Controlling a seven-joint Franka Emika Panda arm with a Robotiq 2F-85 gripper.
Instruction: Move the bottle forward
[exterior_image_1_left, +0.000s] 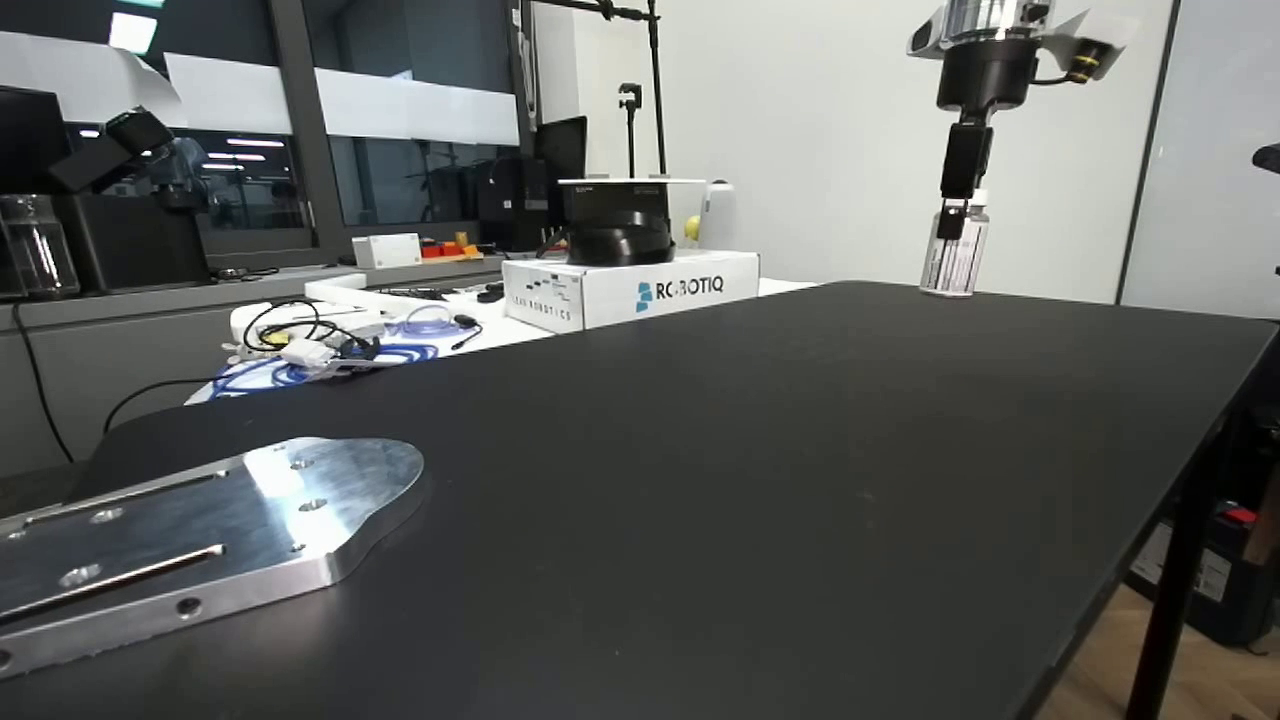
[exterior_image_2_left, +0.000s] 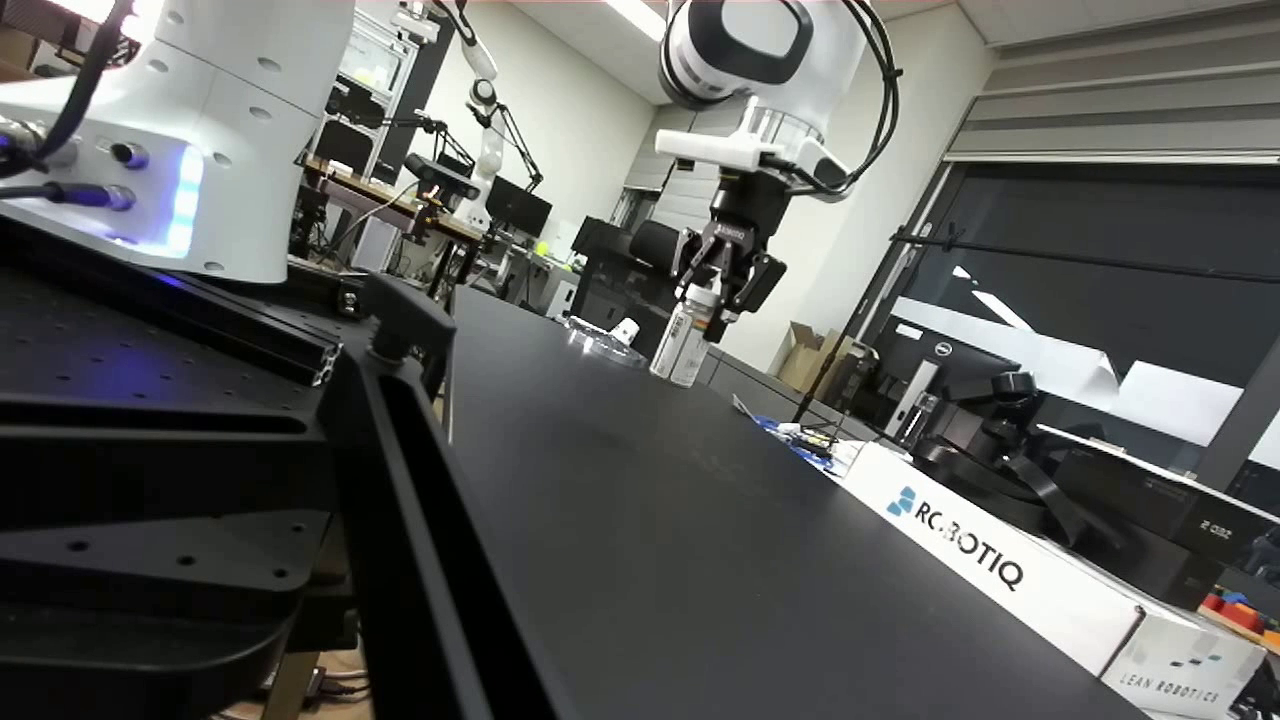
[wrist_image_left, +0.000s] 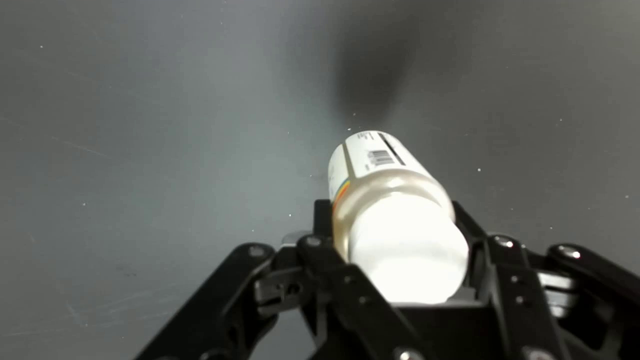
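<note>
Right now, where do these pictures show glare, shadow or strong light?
In the wrist view, the bottle has a washed-out white cap; a soft dark patch, probably shadow, lies on the tabletop. In an exterior view, glare streaks the metal plate; in an exterior view, bluish light glows on the robot base.

Bottle between jaws of tool

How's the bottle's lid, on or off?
On. The white cap covers the top of the bottle in the wrist view, but it is hard to make out in the exterior views.
</note>
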